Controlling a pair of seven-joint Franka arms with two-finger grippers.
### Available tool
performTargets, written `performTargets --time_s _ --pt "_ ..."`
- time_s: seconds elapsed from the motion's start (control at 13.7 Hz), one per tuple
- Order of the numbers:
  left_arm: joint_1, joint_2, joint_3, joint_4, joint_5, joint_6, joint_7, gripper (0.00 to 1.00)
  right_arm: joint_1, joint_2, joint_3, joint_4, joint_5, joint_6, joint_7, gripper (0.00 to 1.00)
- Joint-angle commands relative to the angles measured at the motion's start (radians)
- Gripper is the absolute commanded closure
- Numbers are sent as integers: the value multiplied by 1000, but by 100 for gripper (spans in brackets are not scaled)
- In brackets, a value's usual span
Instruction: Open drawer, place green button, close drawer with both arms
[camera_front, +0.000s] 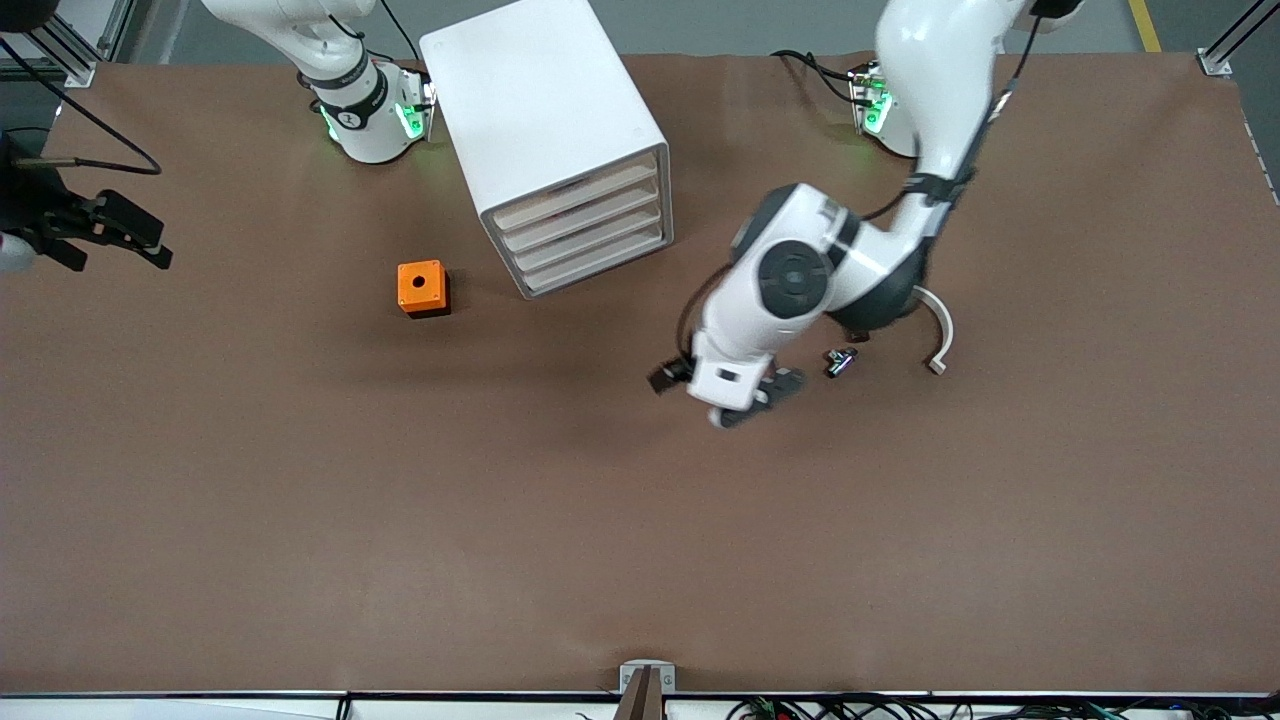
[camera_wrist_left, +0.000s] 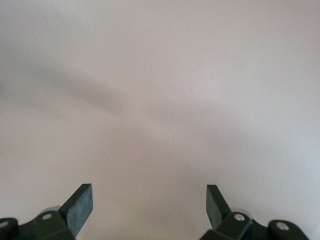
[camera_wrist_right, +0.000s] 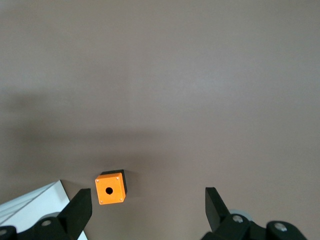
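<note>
The white cabinet (camera_front: 545, 110) stands near the robots' bases, and its four pale-fronted drawers (camera_front: 590, 245) are all shut. My left gripper (camera_front: 760, 400) hangs well above bare table, nearer the front camera than the cabinet. It is open and empty, and the left wrist view (camera_wrist_left: 149, 202) shows only table between its fingers. A small dark part (camera_front: 840, 362) lies on the table beside it. I cannot tell whether this is the button, as no green cap shows. My right gripper (camera_front: 120, 255) waits open and empty over the right arm's end of the table (camera_wrist_right: 148, 205).
An orange box with a hole (camera_front: 423, 288) sits on the table beside the cabinet's front, toward the right arm's end. It also shows in the right wrist view (camera_wrist_right: 110, 189) with a cabinet corner (camera_wrist_right: 30, 210). The left arm's elbow (camera_front: 800, 275) hangs over the table.
</note>
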Motion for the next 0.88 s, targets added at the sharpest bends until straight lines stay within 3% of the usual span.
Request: performTargets --time_s 0.0,0.22,0.51,0.8 --pt "88 -96 -13 20 89 -40 34 0 -2 19 8 59 -13 -22 37 0" --pt "202 -181 -13 20 92 -126 135 0 -4 21 8 61 -10 -20 31 0" --pt "334 -293 -10 20 92 -304 447 0 -4 21 8 70 -10 -33 29 0" --pt "429 -385 -12 9 91 -434 651 0 -5 21 6 81 -13 -126 34 0"
